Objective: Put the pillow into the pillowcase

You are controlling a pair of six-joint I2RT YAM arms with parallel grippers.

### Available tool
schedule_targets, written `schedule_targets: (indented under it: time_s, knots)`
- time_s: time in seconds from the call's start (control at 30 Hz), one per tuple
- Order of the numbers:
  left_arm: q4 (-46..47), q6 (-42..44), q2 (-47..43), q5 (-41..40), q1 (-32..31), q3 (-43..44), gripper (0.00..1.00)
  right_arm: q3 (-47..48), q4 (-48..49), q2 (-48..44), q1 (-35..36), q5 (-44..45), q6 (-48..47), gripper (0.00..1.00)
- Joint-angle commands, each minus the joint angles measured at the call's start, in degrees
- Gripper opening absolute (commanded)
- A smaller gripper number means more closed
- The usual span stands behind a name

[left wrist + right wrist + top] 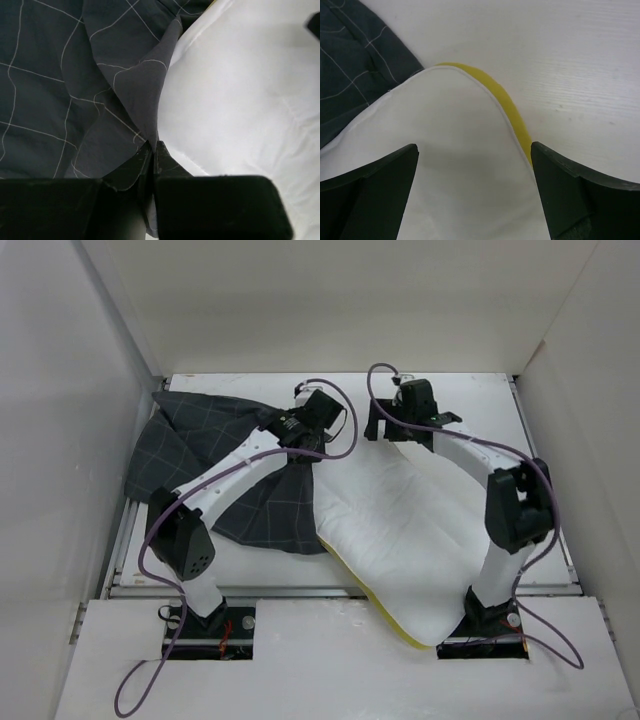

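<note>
On the left, my left gripper is pinched tight on a fold of the dark charcoal-grey pillowcase with its thin pale grid. It grips right at the hem beside the large soft white pillow with the yellow edge. I judge that hold is meant to lift the mouth open. That arm reaches forward and inward over the cloth.

The pillow lies diagonally on the white table, touching the pillowcase along its left edge. I cannot tell whether any of it is inside.

On the right, my right gripper is spread wide astride the pillow's far corner, clamping nothing. Its arm arches over the cushion.
</note>
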Motion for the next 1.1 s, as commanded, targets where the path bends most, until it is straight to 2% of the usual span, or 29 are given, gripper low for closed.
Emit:
schedule_targets:
  time_s: [0.0, 0.07, 0.13, 0.17, 0.2, 0.23, 0.3, 0.37, 0.47, 0.6, 0.77, 0.93, 1.07]
  knots:
    - [-1.7, -0.6, 1.1, -2.0, -0.3, 4.2, 0.00, 6.1, 1.4, 7.2, -0.3, -6.5, -4.4, 0.99]
    - [-3.0, -0.6, 2.2, -2.7, -0.3, 6.0, 0.00, 7.4, 1.4, 10.4, -1.6, -10.8, -5.0, 0.97]
    - [-3.0, -0.6, 2.7, -2.7, -0.3, 6.5, 0.00, 8.0, 1.9, 13.2, -2.3, -17.0, -6.7, 0.84]
    - [-3.0, -0.1, 4.1, -2.7, -0.3, 7.9, 0.00, 7.0, 3.4, 13.2, -2.3, -20.4, -7.5, 0.69]
    - [-3.6, -0.1, 4.7, -2.7, 0.3, 8.6, 0.00, 3.9, 5.5, 12.4, -2.3, -27.2, -8.1, 0.07]
    - [-3.6, -0.1, 5.4, -2.7, 0.3, 9.3, 0.00, 1.9, 10.6, 9.8, -2.3, -30.0, -8.1, 0.00]
    - [-3.6, -0.7, 7.0, -2.7, 1.0, 11.4, 0.00, -1.5, 14.5, 5.9, -2.3, -38.5, -9.1, 0.00]
    - [-3.6, -0.7, 7.9, -2.1, 1.6, 12.8, 0.00, -8.0, 21.0, -1.9, -0.9, -40.4, -10.3, 0.00]
    - [-3.6, -0.7, 9.2, -2.1, 2.2, 15.3, 0.00, -13.8, 21.9, -11.4, 3.6, -37.7, -13.7, 0.00]
    - [-3.6, -0.7, 11.0, -1.4, 2.7, 18.6, 0.00, -17.1, 21.3, -15.5, 9.7, -35.4, -16.0, 0.00]
    - [-3.6, -1.3, 11.6, -0.3, 2.7, 21.4, 0.00, -19.1, 21.9, -14.2, 18.0, -33.4, -17.5, 0.00]
    - [-3.5, -2.0, 10.2, -0.9, 2.7, 22.0, 0.00, -22.4, 28.8, -8.7, 20.4, -37.0, -13.5, 0.00]
    - [-3.5, -1.4, 9.6, 0.4, 2.7, 23.3, 0.00, -23.0, 30.5, -5.6, 24.0, -33.5, -13.0, 0.00]
